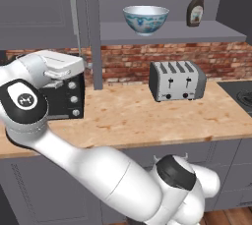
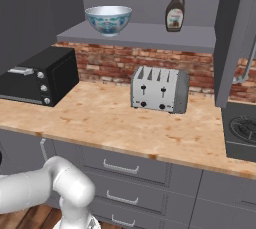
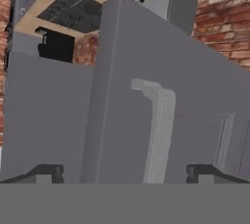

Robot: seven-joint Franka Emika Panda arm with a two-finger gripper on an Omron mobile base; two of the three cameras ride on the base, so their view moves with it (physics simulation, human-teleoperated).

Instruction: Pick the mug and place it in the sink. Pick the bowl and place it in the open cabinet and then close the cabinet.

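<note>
Bowl on cabinet shelf (door face-on in hand view, panel visible).

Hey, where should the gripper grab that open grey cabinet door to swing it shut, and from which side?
Probably the long silver bar handle on the grey cabinet door. It stands proud of the flat panel with a gap behind, so come at the door's front face with the open two-finger gripper, one finger on each side of the bar. The hand view shows the bar off-centre between the fingertips, nearer the right one.
</note>
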